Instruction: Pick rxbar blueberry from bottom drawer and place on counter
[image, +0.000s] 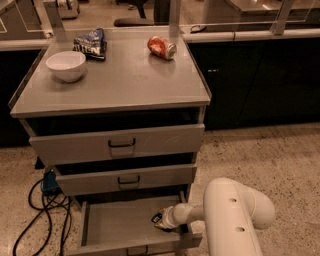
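Gripper (160, 221) in bottom drawer (117, 223) (right side), below counter (130, 75).

White bowl (66, 65), blue-and-white chip bag (91, 43), red soda can (161, 47), black floor cables (40, 212)

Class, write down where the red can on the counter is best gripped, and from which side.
Grip the can mid-body from above, closing across its round sides: it lies on its side on the counter, its ends pointing roughly left and right. The gripper is now low in the bottom drawer.
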